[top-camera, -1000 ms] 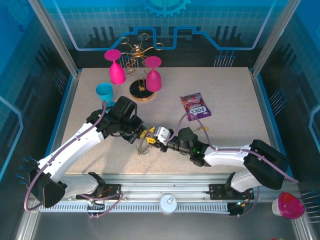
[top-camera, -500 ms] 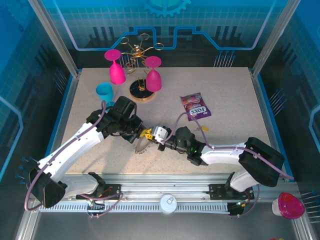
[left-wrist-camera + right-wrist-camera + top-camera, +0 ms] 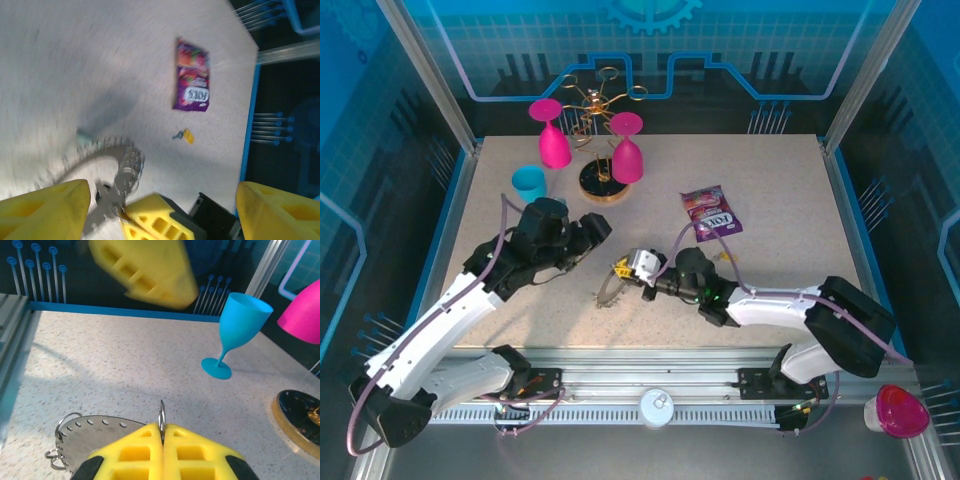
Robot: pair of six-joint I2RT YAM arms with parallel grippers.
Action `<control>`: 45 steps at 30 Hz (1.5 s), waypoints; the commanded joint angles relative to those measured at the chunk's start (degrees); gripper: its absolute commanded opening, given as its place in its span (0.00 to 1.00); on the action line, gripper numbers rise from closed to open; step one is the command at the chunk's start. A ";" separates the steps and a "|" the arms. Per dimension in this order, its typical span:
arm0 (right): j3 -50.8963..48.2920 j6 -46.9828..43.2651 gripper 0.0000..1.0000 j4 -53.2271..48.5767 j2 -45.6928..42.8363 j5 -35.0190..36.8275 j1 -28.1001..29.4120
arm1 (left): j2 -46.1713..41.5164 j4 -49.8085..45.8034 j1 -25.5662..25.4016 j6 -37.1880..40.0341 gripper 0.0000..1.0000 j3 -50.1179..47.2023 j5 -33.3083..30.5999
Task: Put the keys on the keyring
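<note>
Firmly together, the fingers of the right gripper [image 3: 162,434] pinch the edge of the keyring [image 3: 95,436], which is held above the table well left of the candy bag [image 3: 711,212]. The left gripper [image 3: 588,230], fingers spread apart, hangs near the ring, farther from the bag.

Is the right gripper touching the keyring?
Touching. Right wrist view: the right gripper has its fingers pinched shut on a wire loop of the keyring.

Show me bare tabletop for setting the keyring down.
Barest: the table between the candy bag and the right edge. Crowded: far left around the blue goblet and gold rack; centre, at the keyring and right gripper.
</note>
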 commanded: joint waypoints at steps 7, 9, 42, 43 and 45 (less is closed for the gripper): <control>6.53 -0.97 0.00 -23.06 -9.21 -20.32 -9.50 | -1.58 15.40 -0.42 70.83 0.63 -10.91 19.60; 8.10 -3.06 0.00 -28.64 -10.29 -21.88 -10.65 | -2.08 15.56 -0.54 80.05 0.61 -12.87 25.14; 19.41 -15.00 0.00 -49.53 -9.83 -24.39 -8.82 | 2.46 21.40 -3.33 96.43 0.21 -15.90 30.17; 19.39 -15.09 0.00 -49.60 -9.72 -24.21 -8.73 | 2.26 21.43 -3.32 96.42 0.20 -15.95 30.21; 19.39 -15.29 0.00 -49.84 -9.70 -23.62 -8.62 | 1.94 21.13 -3.37 96.42 0.18 -15.88 30.38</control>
